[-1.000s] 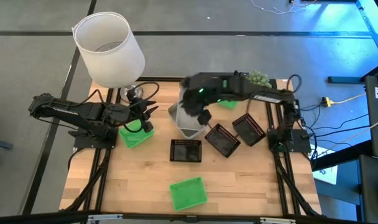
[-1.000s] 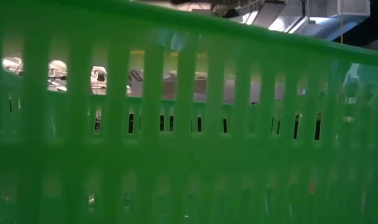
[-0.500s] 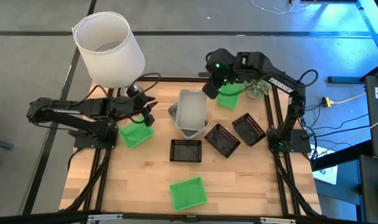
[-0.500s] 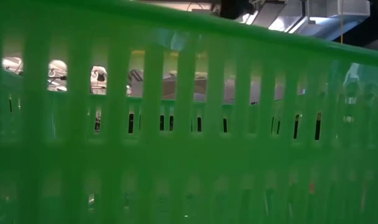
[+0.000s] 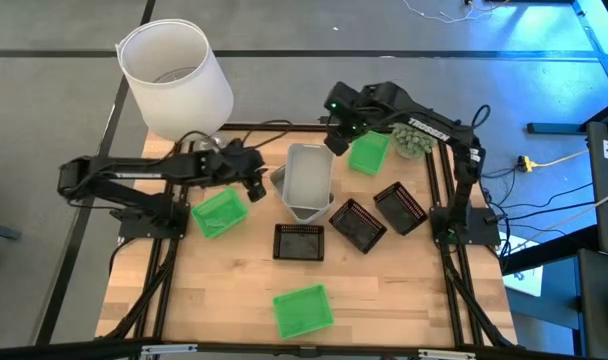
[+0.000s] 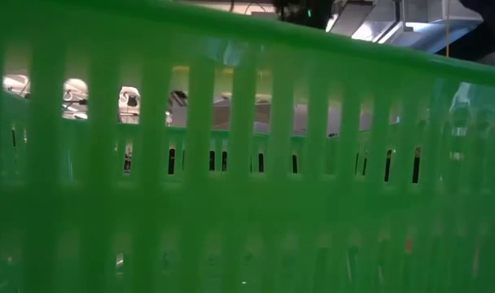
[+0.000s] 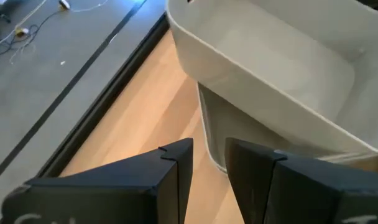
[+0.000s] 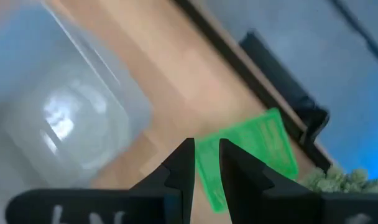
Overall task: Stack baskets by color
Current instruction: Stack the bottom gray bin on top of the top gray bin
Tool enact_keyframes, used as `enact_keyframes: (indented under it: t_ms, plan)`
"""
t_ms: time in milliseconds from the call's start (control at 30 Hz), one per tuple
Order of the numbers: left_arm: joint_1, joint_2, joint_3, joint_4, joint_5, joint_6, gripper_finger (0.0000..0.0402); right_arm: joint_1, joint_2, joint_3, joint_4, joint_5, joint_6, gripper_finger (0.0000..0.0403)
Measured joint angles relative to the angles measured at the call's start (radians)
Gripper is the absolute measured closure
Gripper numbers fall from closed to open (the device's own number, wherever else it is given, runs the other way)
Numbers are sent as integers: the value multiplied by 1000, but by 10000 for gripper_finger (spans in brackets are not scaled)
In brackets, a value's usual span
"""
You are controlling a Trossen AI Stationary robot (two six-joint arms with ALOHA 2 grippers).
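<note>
Baskets lay in three colours on the table [image 5: 214, 300]. Nearest the front edge sat one green basket [image 5: 303, 310], alone. Behind it, three black baskets stood in a loose row: one [image 5: 298, 242] square to the table, a second [image 5: 357, 223] turned at an angle, a third [image 5: 400, 208] to its right. A second green basket [image 5: 219, 213] sat at the left, just beside the left arm. In the middle rested a grey-white stack [image 5: 307, 182], tilted; how many it held could not be told. A third green basket [image 5: 368, 154] lay at the far right, beside a fuzzy plant ball [image 5: 412, 138]. A white lampshade [image 5: 176, 78] stood at the far left corner.

The left gripper [image 5: 256, 187] hovered just beside the grey-white stack, fingers [image 7: 176, 177] narrowly parted, holding nothing. The right gripper [image 5: 334, 142] hung above the far edge between the stack and the third green basket, fingers [image 8: 183, 165] narrow, empty.
</note>
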Motion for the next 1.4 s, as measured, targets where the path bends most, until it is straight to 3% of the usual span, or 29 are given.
enact_keyframes:
  t_ms: [233,433,700,1033,1233,1400]
  plan:
    - [38,134,0,131,49,83,317,-58,2,-248,197,-105,-129,330]
    - [45,207,0,182,82,97,317,-66,2,-350,339,-226,-204,330]
    - [43,217,0,248,145,90,317,-66,1,-309,379,-250,-248,330]
    - [-20,214,0,271,146,47,317,-63,0,-272,401,-398,-263,330]
    - [-49,214,0,276,136,43,317,-50,-3,-271,419,-370,-294,330]
    - [-50,214,0,276,135,41,317,-46,-4,-271,404,-421,-408,330]
